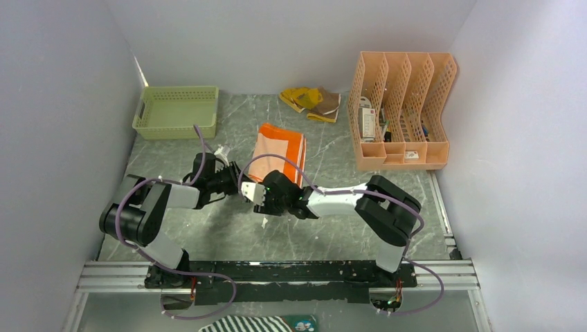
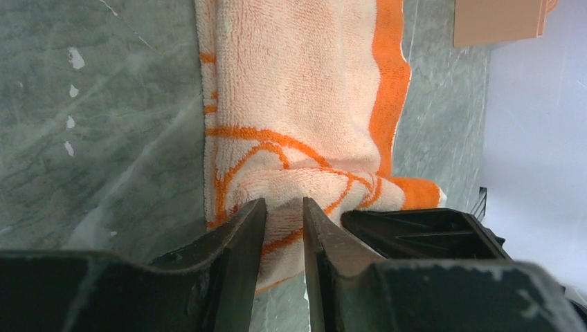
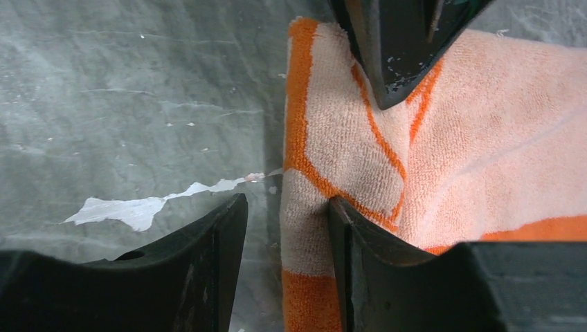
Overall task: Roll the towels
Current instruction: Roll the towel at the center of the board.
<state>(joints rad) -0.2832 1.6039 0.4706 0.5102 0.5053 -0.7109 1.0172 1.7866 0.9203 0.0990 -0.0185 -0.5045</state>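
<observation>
At the near edge, below the arms' rail, lies a black-and-white striped cloth [image 1: 242, 324]. Past the bases, both arms reach inward over the grey marbled table [image 1: 228, 235] and meet at the near end of the orange towel [image 1: 280, 149], which lies flat and folded about mid-table. The left gripper [image 2: 284, 207] has its jaws drawn almost together, with a raised fold of the towel's near edge pinched in the narrow gap. The right gripper [image 3: 287, 204], just beside it, has its jaws apart and straddles the towel's cream-and-orange border: one finger presses against the cloth, while the other stands off it over bare table. A tip of the left gripper rests on the towel just beyond. Farther back, the yellow towel [image 1: 302, 97] lies crumpled near the rear wall, well apart from both grippers, between a green basket [image 1: 176, 90] on the left and a peach file organizer [image 1: 401, 76] on the right.
</observation>
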